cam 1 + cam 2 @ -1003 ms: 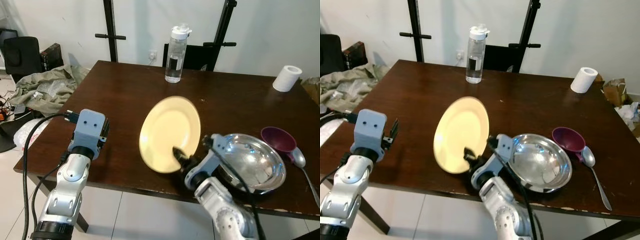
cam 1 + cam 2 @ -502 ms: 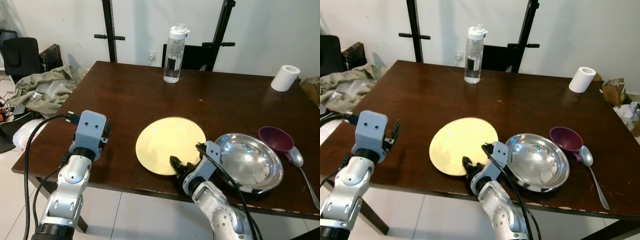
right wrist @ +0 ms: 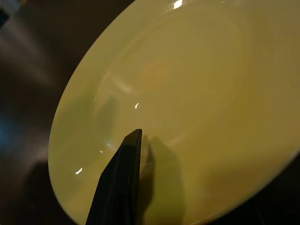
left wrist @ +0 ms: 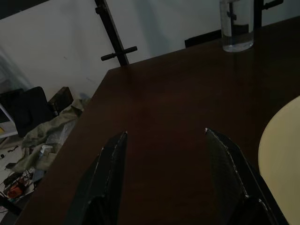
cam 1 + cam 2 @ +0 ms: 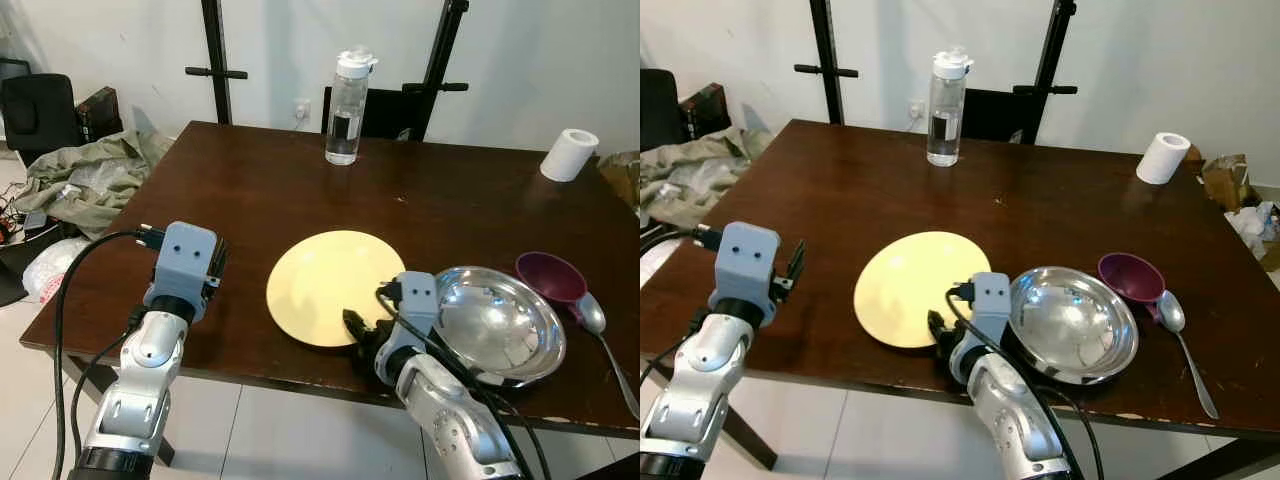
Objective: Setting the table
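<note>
While the right claw [image 5: 356, 326] sits at the near rim of the yellow plate [image 5: 335, 285], one black finger [image 3: 119, 187] lies on top of that rim in the right wrist view; the other finger is hidden, so I cannot tell whether it still pinches the plate or has let go. The plate is still slightly tilted at the counter [image 5: 250, 200], just ahead of this claw and close to the near edge, so the claw's way out is probably straight back toward the robot. Off to the left and well apart from the plate, the left claw [image 4: 164, 136] hovers above bare wood with its fingers spread and nothing between them. Just right of the plate rests a steel bowl [image 5: 497, 322], with a purple scoop [image 5: 553, 277] and a spoon [image 5: 600, 325] beyond it; the right arm is nearer these. Farther back stand a water bottle [image 5: 346, 109] and a paper roll [image 5: 568, 154].
</note>
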